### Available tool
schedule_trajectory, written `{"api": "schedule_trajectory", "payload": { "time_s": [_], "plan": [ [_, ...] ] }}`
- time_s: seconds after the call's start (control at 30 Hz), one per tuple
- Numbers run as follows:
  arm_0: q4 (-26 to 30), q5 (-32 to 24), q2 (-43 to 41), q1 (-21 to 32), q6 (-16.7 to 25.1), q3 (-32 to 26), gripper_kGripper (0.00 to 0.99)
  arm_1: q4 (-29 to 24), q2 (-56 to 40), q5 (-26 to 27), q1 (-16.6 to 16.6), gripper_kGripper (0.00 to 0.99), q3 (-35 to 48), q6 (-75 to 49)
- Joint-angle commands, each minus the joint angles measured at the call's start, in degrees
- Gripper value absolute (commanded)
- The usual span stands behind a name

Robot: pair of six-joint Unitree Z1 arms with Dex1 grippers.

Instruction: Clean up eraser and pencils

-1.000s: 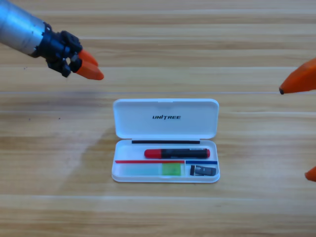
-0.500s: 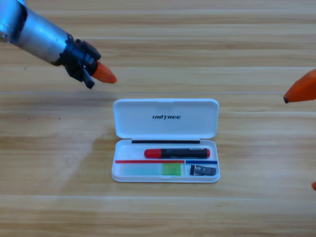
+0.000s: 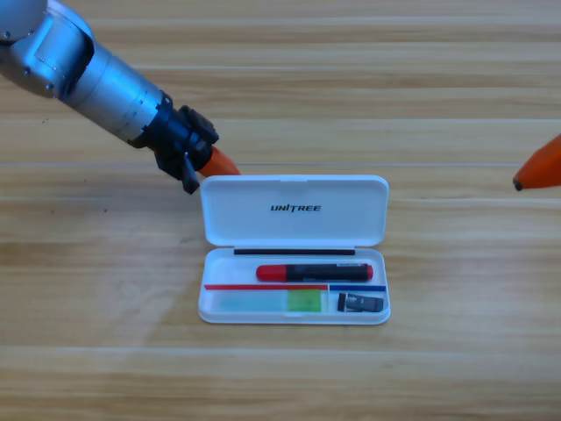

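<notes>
Presently, in the high view, the left gripper (image 3: 219, 163) sits at the upper left corner of the case lid (image 3: 294, 210), its orange tip touching or just beside the rim; whether it is open or closed cannot be told. The right gripper (image 3: 539, 167) waits at the right edge, well apart, its state likewise unclear. The case tray (image 3: 379, 317) holds everything: the red-and-black pencil (image 3: 314, 272) lies in the upper compartment, the white pencil with the green end (image 3: 302, 301) in the lower left, the eraser (image 3: 360, 303) in the lower right. Judged remaining: closing the lid. Risks: a push at one corner could slide or turn the light case across the table (image 3: 280, 79) instead of folding the lid.
</notes>
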Motion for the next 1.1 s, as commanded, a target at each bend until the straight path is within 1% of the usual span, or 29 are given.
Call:
{"api": "schedule_trajectory", "payload": {
  "time_s": [0.03, 0.43, 0.53, 0.73, 0.93, 1.1],
  "plan": [
    [2.5, -2.0, 0.9, -1.7, 1.4, -0.2, 0.0, -1.6, -1.8, 1.1, -1.3, 0.959, 2.4, 0.0],
    [9.4, -3.3, -6.3, -5.0, 3.1, -0.2, 0.0, -2.4, -1.6, 1.2, -1.3, 0.959, 3.0, 0.0],
    [10.4, -3.3, -8.1, -5.8, 3.4, 0.0, 0.0, -2.4, -1.5, 1.2, -1.3, 0.959, 3.0, 0.0],
    [10.6, -1.9, -10.9, -7.3, 4.1, 1.9, 0.0, -2.4, -1.4, 1.7, -1.3, 0.959, 3.0, 0.0],
    [9.4, 0.3, -12.3, -8.0, 4.9, 5.0, 0.0, -2.4, -1.1, 1.8, -1.3, 0.959, 3.0, 0.0],
    [9.7, 0.8, -13.1, -8.0, 4.4, 3.7, 0.0, -2.4, -1.1, 1.9, -1.3, 0.959, 3.1, 0.0]
  ]
}}
